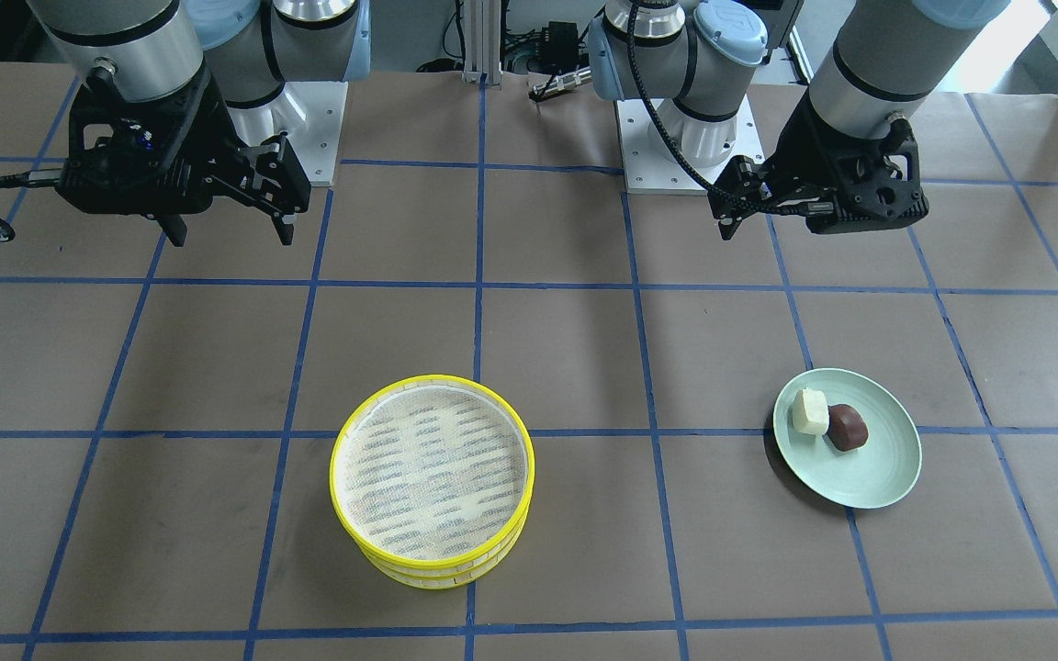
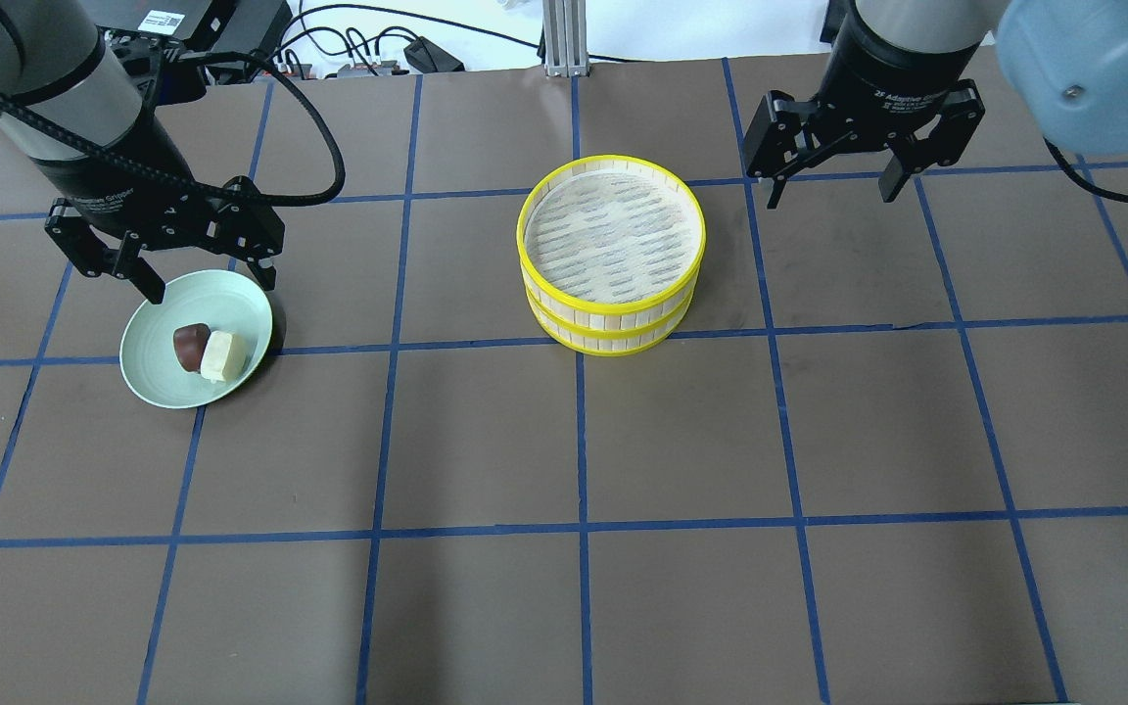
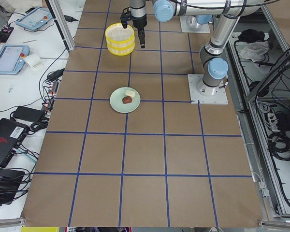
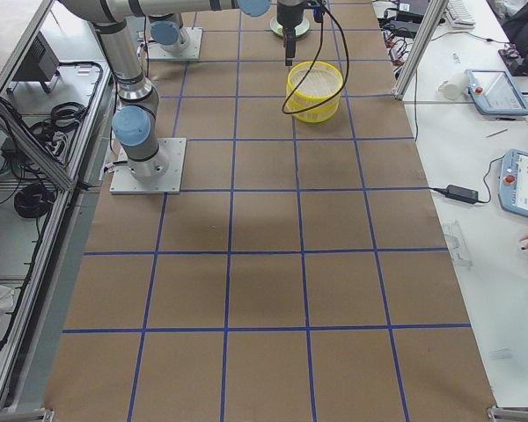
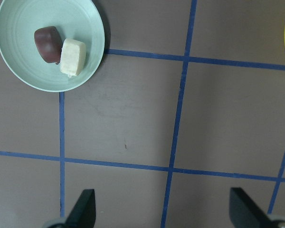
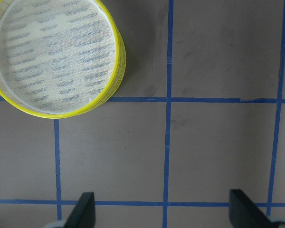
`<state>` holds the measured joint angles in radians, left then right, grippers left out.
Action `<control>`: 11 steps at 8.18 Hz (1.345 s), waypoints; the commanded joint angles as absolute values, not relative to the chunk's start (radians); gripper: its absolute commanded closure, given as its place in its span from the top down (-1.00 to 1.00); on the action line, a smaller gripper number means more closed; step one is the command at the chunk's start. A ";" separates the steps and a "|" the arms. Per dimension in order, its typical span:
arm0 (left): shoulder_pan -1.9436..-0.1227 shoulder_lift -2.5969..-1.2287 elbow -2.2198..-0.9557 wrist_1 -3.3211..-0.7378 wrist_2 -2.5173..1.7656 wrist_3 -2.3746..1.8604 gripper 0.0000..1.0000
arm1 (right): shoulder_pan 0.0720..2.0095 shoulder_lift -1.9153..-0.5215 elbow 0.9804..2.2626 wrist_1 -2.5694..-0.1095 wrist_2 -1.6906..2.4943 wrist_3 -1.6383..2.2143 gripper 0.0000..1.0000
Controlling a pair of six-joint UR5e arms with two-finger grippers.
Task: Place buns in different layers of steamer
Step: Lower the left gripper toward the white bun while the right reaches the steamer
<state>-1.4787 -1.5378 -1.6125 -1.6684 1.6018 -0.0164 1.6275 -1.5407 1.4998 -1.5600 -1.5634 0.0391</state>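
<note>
The cream-white bun (image 1: 810, 411) and the reddish-brown bun (image 1: 847, 428) lie touching on a pale green plate (image 1: 887, 468). They also show in the overhead view, white (image 2: 220, 355) and brown (image 2: 191, 347), and in the left wrist view, white (image 5: 73, 57) and brown (image 5: 47, 44). Two stacked yellow-rimmed steamer layers (image 2: 613, 318) stand mid-table with an empty mesh floor, and the rim shows in the right wrist view (image 6: 118, 52). My left gripper (image 2: 210, 284) is open and empty, raised near the plate. My right gripper (image 2: 830, 196) is open and empty, raised beside the steamer.
The brown table is marked with a blue tape grid (image 2: 579, 441). The arm bases (image 1: 685, 138) stand at the robot's edge of the table. Tablets (image 3: 7, 55) and cables lie on the side bench past the table's edge.
</note>
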 commanded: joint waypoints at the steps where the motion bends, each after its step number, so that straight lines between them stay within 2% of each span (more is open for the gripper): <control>1: -1.479 -1.537 -1.614 -1.669 1.608 -0.014 1.00 | 1.628 -1.540 1.502 -1.562 -1.565 0.037 1.00; 5: -1.453 -1.555 -1.615 -1.658 1.606 0.103 1.00 | 1.629 -1.526 1.502 -1.572 -1.560 0.057 1.00; 7: -1.392 -1.639 -1.618 -1.590 1.602 0.260 1.00 | 1.629 -1.504 1.505 -1.645 -1.559 0.037 1.00; 11: -1.347 -1.729 -1.724 -1.404 1.650 0.689 1.00 | 1.646 -1.289 1.503 -1.897 -1.546 0.078 1.00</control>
